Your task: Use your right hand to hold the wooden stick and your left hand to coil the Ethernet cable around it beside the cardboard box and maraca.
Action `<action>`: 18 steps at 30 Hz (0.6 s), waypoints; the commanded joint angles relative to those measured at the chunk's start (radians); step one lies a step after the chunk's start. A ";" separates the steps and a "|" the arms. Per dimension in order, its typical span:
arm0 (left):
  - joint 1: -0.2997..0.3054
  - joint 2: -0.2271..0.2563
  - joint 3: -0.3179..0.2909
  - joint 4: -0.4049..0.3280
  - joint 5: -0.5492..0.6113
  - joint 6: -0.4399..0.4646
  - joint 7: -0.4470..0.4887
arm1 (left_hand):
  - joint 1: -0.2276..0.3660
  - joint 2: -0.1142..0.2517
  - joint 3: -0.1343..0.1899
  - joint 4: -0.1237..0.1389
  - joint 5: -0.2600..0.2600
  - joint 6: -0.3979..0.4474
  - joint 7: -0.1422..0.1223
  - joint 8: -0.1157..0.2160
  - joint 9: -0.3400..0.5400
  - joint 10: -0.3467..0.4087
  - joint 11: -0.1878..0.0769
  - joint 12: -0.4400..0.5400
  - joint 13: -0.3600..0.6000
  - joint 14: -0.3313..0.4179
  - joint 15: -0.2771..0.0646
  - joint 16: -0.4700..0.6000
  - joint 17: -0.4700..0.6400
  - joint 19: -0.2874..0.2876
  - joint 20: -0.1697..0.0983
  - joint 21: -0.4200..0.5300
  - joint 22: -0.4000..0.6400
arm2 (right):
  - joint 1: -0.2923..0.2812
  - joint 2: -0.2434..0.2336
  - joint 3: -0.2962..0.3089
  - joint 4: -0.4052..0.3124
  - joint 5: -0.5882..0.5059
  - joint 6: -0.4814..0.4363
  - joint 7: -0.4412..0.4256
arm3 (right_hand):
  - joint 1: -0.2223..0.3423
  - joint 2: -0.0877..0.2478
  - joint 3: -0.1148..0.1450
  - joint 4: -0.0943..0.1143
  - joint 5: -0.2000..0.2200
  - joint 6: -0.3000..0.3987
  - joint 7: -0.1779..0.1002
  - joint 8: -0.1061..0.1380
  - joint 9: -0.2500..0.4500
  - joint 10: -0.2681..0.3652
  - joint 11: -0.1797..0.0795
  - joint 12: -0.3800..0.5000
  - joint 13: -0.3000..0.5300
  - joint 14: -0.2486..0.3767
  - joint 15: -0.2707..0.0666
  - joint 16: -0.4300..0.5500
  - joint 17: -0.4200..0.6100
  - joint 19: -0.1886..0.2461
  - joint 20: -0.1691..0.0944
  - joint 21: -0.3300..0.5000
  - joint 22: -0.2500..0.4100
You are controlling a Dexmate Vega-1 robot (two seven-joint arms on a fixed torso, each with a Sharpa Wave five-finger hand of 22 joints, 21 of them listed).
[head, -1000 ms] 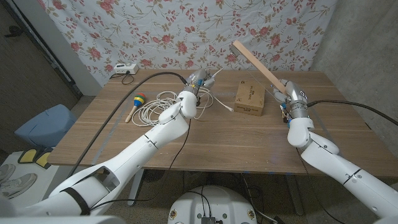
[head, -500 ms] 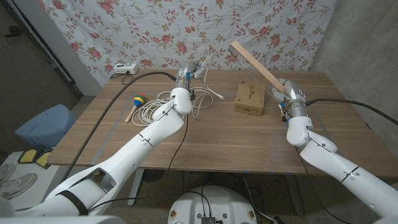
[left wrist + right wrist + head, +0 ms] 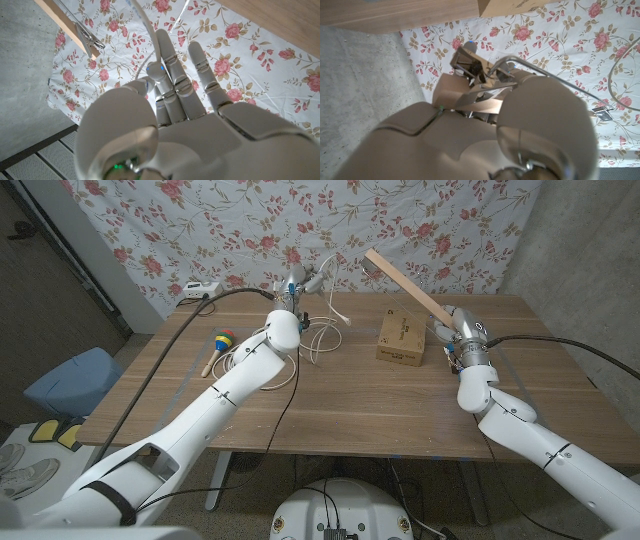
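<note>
A white power strip (image 3: 201, 290) sits at the far left, with a maraca (image 3: 217, 349) nearer. The left hand (image 3: 298, 287) pinches the cable (image 3: 322, 320) aloft above its coil. Right of it lies the box (image 3: 402, 338). The right hand (image 3: 452, 326) grips the stick (image 3: 405, 283), angled up leftward.

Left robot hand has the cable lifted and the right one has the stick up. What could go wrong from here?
1. The Ethernet cable is held only by the fingertips of the left robot hand; it could slip as you swing toward the wooden stick.
2. Most of the cable lies in loose loops near the maraca; pulling may snag the loops or drag the maraca.
3. The right robot hand grips the stick at its low end, so cable tension might lever it toward the cardboard box.
</note>
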 commanded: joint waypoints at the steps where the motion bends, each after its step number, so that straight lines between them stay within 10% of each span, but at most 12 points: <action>1: -0.064 0.019 0.011 0.025 -0.039 -0.010 -0.005 | 0.009 0.003 0.004 0.008 0.007 0.005 0.002 0.070 0.001 -0.007 0.003 0.010 0.021 0.007 -0.003 0.008 0.011 -0.004 0.000 0.008 0.001 | 0.015 0.020 -0.024 0.043 -0.055 0.048 -0.076 | -0.087 0.083 0.006 0.006 0.005 0.017 -0.019 0.007 0.002 -0.007 0.001 -0.002 -0.001 -0.005 -0.081 0.002 0.070 -0.007 -0.107 0.006 -0.002; 18: -0.267 0.038 0.092 0.125 -0.120 -0.047 -0.254 | 0.010 0.000 0.009 0.011 0.014 0.004 0.001 0.067 -0.007 -0.016 0.009 0.021 0.069 0.003 0.003 0.017 0.051 -0.010 -0.001 0.021 -0.003 | 0.052 0.018 -0.066 0.064 -0.143 0.037 -0.072 | -0.095 0.082 0.007 0.007 0.009 0.025 -0.023 0.013 -0.002 -0.007 -0.001 -0.006 -0.004 -0.021 -0.082 0.001 0.069 -0.013 -0.108 0.009 -0.016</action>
